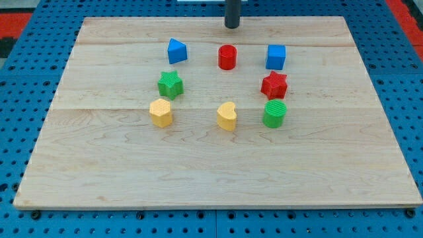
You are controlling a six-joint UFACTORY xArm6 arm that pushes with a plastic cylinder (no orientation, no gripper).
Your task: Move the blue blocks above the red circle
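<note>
Blue blocks — triangular plastic one (176,51), cube (276,57) — flank the red plastic circle (227,57) below your tip (232,26); no pincer shows.

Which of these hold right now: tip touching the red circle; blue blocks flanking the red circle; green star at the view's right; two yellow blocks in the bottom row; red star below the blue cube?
1. My tip touches the red circle. False: it sits apart, toward the view's top.
2. The blue wedge-like block and blue cube flank the red circle. True.
3. The green star is at the view's right. False: it is at the left, below the blue wedge-like block.
4. The yellow hexagon-like block and yellow heart share the bottom row with the green cylinder. True.
5. The red star lies below the blue cube. True.
</note>
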